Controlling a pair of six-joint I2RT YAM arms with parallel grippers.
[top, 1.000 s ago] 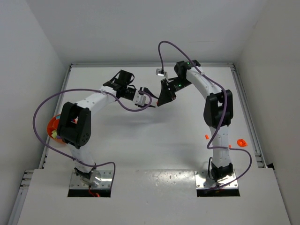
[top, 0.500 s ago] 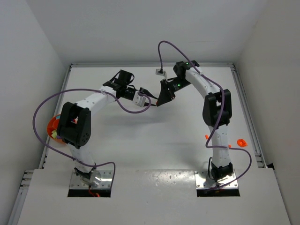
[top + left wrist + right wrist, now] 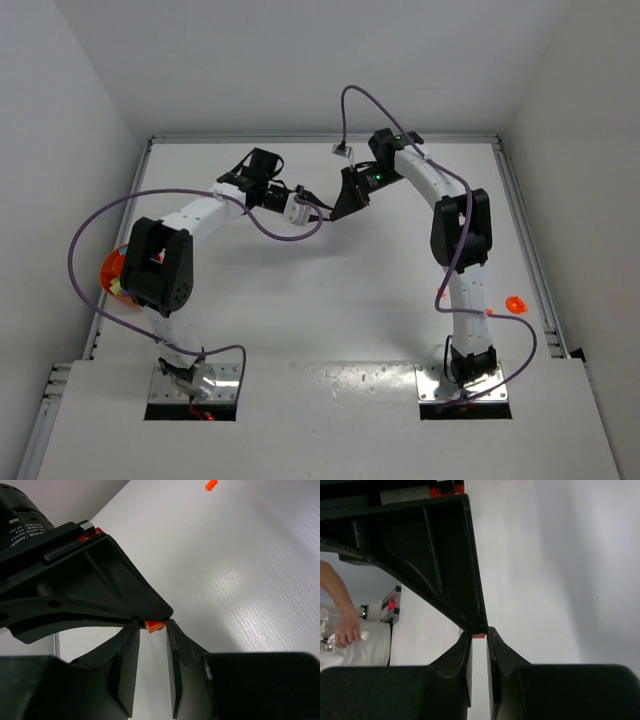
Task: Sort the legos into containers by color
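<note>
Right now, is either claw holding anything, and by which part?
The right claw pinches the tiny orange lego between its very fingertips; the left claw flanks the brick, not yet closed.

the left fingers [image 3: 128, 670] flank an orange lego [image 3: 155, 625] at the right gripper's [image 3: 161, 614] tip.

Your white table [image 3: 330, 300], plain white walls [image 3: 250, 60] closing it in on three sides, metal rails [image 3: 526, 245] along its edges, soft even light
</note>
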